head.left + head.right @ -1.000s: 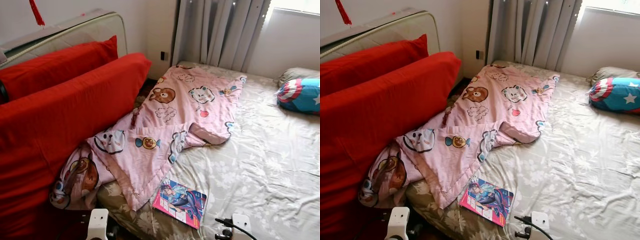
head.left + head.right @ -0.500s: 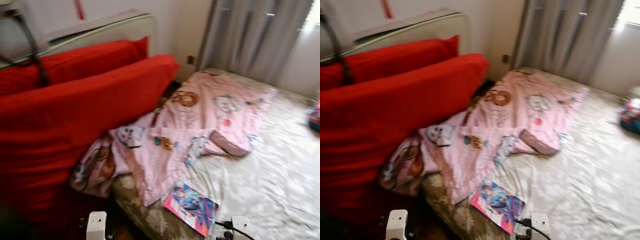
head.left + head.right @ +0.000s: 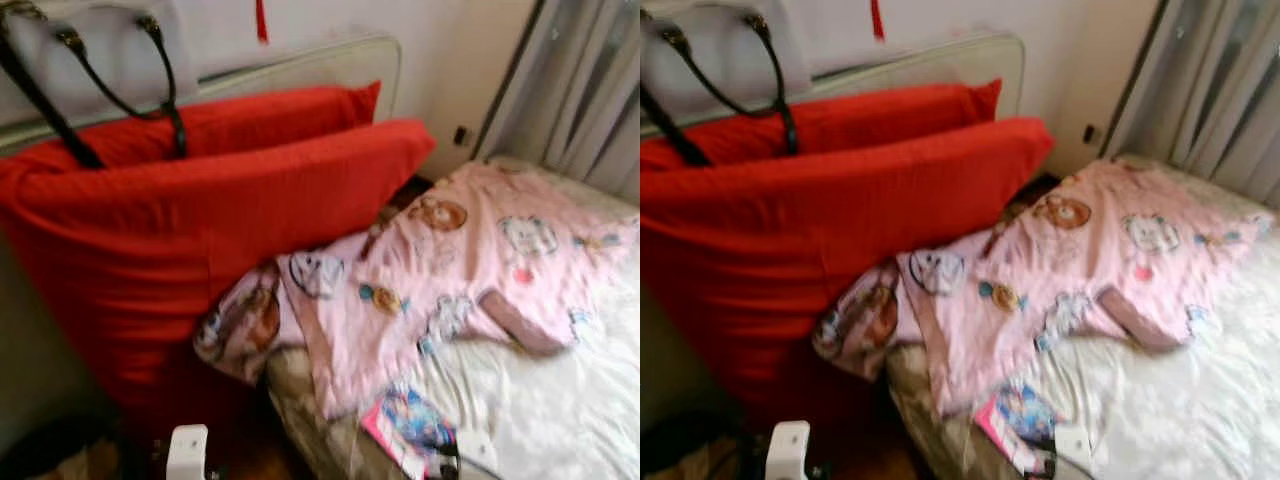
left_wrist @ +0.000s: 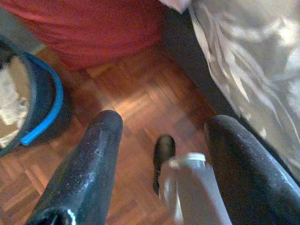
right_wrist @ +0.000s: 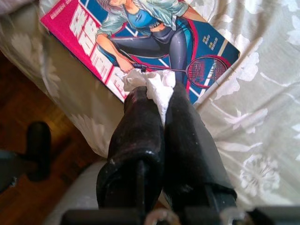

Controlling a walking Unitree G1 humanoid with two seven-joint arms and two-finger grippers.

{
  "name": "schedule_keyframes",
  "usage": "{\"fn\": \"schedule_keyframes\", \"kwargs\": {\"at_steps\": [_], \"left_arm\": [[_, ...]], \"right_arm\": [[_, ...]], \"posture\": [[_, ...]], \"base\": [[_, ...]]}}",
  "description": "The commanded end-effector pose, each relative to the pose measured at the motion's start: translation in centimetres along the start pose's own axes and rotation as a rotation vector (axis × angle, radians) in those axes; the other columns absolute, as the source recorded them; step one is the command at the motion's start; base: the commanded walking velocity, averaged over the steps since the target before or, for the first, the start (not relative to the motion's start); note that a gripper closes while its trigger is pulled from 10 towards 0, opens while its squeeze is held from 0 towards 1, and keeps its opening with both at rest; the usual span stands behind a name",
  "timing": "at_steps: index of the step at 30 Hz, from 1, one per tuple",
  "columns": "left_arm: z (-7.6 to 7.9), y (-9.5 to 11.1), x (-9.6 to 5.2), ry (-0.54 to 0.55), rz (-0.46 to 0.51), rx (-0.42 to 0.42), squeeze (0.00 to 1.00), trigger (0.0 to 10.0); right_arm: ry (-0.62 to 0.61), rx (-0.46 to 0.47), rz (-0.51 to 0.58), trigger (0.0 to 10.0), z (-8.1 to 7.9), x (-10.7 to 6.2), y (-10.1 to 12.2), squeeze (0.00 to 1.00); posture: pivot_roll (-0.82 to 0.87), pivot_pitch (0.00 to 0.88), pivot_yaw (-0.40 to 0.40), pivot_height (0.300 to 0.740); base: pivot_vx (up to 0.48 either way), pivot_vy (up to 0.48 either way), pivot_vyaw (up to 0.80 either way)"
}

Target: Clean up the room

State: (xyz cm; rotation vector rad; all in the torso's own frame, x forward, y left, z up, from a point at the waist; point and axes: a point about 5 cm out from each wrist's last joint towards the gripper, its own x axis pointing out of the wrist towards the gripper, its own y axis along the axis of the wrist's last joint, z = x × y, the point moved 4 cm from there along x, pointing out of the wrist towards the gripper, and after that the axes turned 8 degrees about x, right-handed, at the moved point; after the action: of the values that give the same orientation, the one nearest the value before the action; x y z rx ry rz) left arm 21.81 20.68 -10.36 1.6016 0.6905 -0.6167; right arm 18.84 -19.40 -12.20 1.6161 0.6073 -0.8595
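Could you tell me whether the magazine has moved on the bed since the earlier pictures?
No. The magazine lies just below the pink blanket's corner near the bed edge, as before; the camera turned left.

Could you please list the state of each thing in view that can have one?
right gripper: shut on a white tissue
left gripper: open, empty, above the wooden floor
magazine: closed, flat at the bed's edge
pink blanket: rumpled, one end hanging off the bed
handbag: atop the red cushions
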Motion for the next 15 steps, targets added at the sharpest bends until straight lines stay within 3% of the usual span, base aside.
{"fn": "schedule_keyframes", "kwargs": {"at_steps": [1, 8, 15], "left_arm": [[0.38, -1.04, -0.22, -0.009, -0.034, -0.018, 0.00, 10.0], [0.40, -0.91, -0.17, -0.007, -0.033, -0.021, 0.00, 10.0], [0.68, -1.06, -0.18, -0.012, -0.042, -0.022, 0.00, 10.0]], "right_arm": [[-0.004, 0.001, -0.002, 10.0, 0.14, 0.00, 0.01, 0.00], [-0.004, 0.002, -0.004, 10.0, 0.21, 0.02, 0.10, 0.00], [-0.006, 0.019, -0.005, 10.0, 0.17, 0.08, 0.24, 0.00]], "posture": [[0.00, 0.000, -0.071, 0.740], [0.00, 0.000, -0.079, 0.740], [0.00, 0.000, -0.080, 0.740]], "base": [[0.000, 0.000, 0.80], [0.000, 0.000, 0.72], [0.000, 0.000, 0.00]]}}
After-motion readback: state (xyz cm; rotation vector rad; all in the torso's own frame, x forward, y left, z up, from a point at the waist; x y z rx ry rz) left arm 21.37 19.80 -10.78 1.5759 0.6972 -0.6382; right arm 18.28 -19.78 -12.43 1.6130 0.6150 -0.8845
